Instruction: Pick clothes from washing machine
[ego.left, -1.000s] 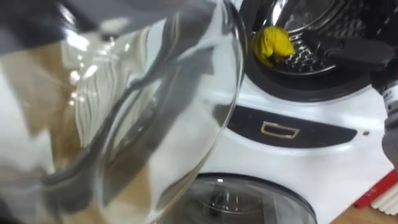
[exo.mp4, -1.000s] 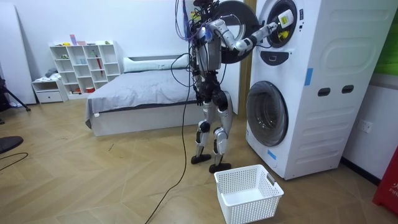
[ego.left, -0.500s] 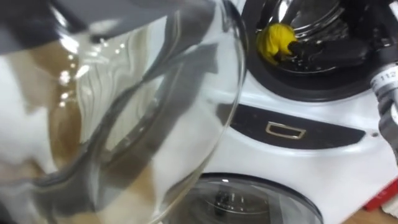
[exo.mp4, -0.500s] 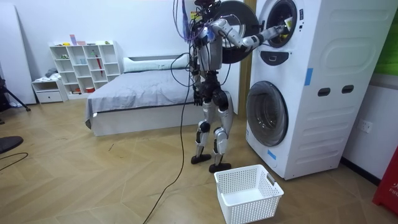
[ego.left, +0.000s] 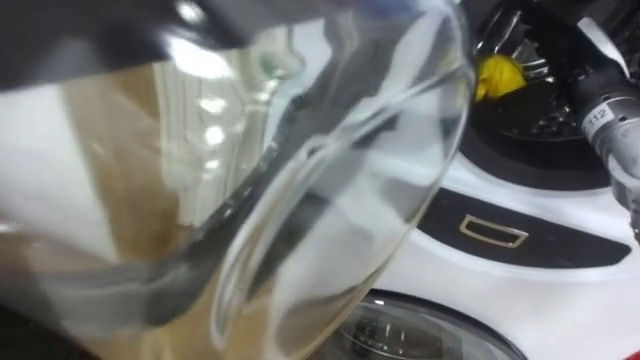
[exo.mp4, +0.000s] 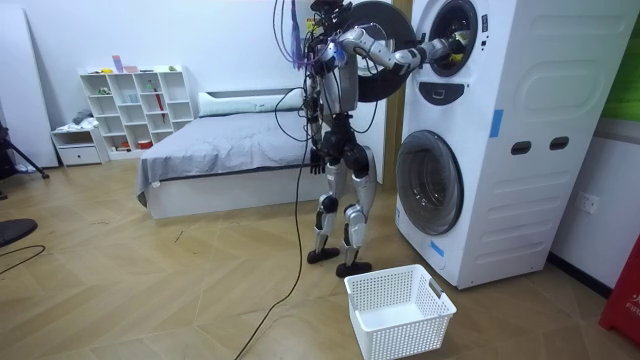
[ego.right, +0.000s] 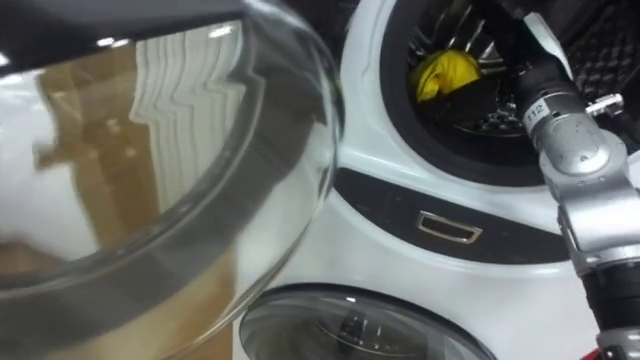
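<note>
While right hand (ego.right: 484, 98) sits inside drum (ego.right: 470, 30), yellow cloth (ego.right: 446, 72) lies just beside.

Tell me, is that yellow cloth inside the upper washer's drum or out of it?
Inside. The yellow cloth lies within the upper drum, past its round opening, and the right hand reaches in beside it.

Crumpled bright yellow cloth (ego.right: 446, 70) against a dark, dotted metal drum (ego.right: 497, 122). White stacked washing machine (ego.right: 400, 262) with a black control strip (ego.right: 380, 205) bearing a gold-outlined rectangle. Clear round glass door (ego.right: 150, 150), dark-rimmed. White lattice plastic basket (exo.mp4: 400, 312) on a pale herringbone wood floor (exo.mp4: 150, 290).
</note>
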